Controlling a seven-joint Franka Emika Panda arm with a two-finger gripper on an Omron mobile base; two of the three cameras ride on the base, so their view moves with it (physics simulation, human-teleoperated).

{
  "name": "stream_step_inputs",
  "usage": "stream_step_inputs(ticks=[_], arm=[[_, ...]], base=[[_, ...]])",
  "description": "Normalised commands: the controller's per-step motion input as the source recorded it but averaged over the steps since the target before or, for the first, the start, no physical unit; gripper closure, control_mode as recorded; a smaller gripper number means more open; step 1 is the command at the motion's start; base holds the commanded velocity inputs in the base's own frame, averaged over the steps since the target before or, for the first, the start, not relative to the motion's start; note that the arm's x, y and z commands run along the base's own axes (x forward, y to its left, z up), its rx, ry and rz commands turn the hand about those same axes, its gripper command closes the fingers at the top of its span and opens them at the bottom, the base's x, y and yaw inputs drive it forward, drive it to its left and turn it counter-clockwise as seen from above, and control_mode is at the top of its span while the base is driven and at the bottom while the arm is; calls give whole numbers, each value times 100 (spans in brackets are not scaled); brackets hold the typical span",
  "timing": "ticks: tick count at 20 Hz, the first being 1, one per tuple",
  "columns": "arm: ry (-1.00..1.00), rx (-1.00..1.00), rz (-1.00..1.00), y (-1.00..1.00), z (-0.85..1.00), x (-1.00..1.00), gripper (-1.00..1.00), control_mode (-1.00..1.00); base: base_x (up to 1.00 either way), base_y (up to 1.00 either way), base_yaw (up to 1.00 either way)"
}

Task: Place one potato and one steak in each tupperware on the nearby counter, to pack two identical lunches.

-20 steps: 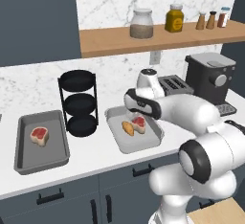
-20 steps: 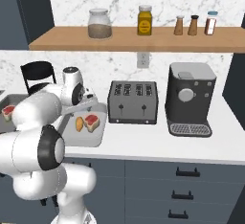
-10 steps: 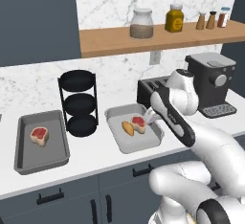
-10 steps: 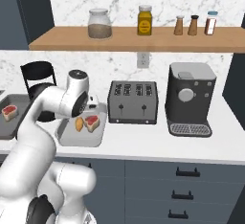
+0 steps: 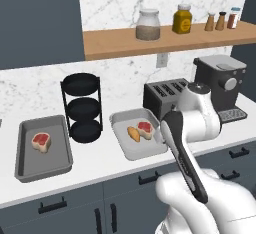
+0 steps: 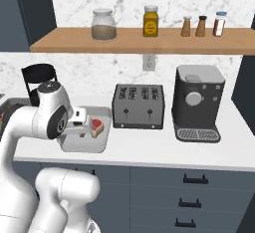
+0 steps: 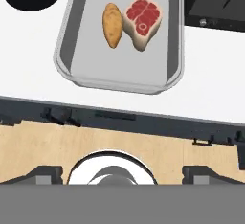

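Hand view looks down on a shallow grey rounded-corner tupperware tray holding an oval golden-brown potato touching a raw red steak with a pale fat rim and a small round bone. The two dark finger tips of the gripper stand far apart at the bottom edge, spread wide and holding nothing, well back from the tray over the pale wooden floor.

From the left base view, that tray sits on the long plain white counter, just in front of a dark grey four-slot toaster. A second grey tupperware tray lies well apart to its left and carries only a second red steak, with no potato beside it. Between the trays stands a black three-tier round wire rack. A dark boxy coffee machine sits at the counter's right end.

Below the counter run dark blue-grey cabinets with black bar handles. The wall behind is white veined marble, with an orange-brown wooden shelf bearing a glass jar, an amber jar and small shakers.
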Motion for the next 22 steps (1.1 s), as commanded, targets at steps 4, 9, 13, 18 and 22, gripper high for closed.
stream_step_inputs(ticks=[4,9,13,18,22], arm=[[0,-2,-17,-4,33,-91,-100,-100],[0,0,-1,-1,0,-10,-100,-100],[0,0,0,0,0,0,-100,-100],[0,0,0,0,0,-1,-100,100],[0,0,0,0,0,0,-100,100]], base=[[0,0,0],[0,0,0],[0,0,0],[-52,-11,-4],[-100,-27,-21]])
